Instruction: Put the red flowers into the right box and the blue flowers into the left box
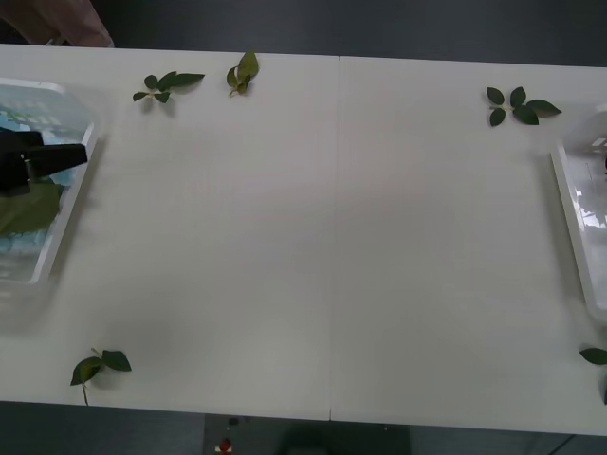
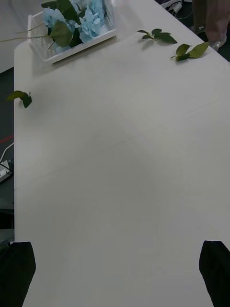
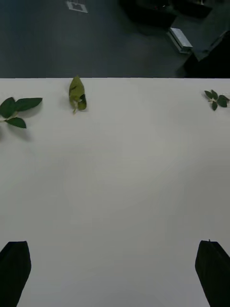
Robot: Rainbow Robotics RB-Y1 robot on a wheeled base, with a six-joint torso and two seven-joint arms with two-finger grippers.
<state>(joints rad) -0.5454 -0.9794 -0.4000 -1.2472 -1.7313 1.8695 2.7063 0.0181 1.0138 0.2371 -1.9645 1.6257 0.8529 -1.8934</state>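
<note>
No readable text, label or number anywhere

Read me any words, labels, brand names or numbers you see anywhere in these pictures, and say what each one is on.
No readable text.
Left box: no label or print on it.
Right box: none on it either.
Table: plain white, no markings.
White tag on the dark floor: holds a dark mark, too small and blurred to read.

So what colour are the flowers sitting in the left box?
Pale light blue flowers among green leaves; the right wrist view shows them best.
</note>
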